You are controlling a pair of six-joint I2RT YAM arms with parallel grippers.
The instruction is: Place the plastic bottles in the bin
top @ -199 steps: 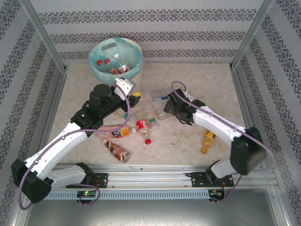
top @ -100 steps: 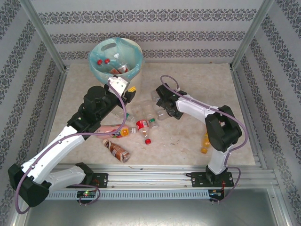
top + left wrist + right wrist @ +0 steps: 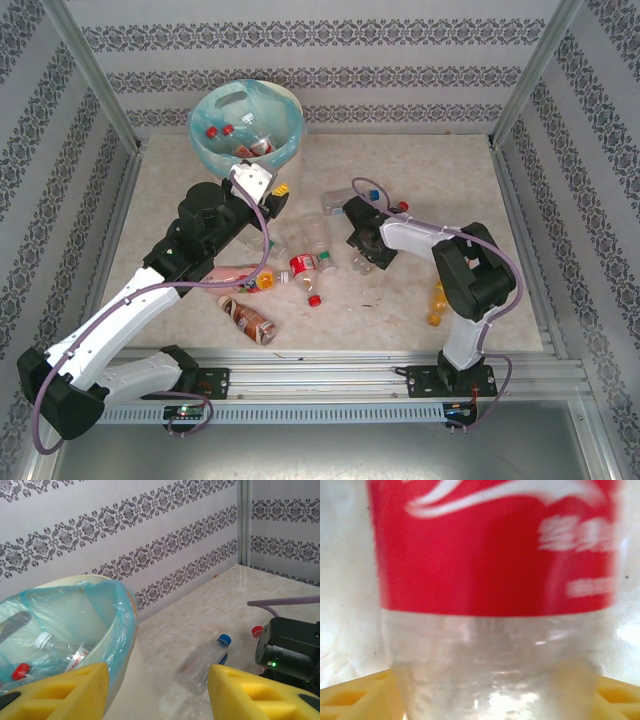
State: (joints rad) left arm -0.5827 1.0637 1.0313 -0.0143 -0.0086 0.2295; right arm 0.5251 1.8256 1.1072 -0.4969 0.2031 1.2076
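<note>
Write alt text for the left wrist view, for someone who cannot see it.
The left pincer hangs open with nothing between its yellow fingertips, close to the cream bin whose turquoise liner holds bottles. Beyond the gap a clear blue-capped bottle lies on the table, near the other arm's black housing.

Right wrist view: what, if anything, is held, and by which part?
The right gripper straddles a red-labelled bottle at the clear body beside its label; whether it is clamped cannot be told.
</note>
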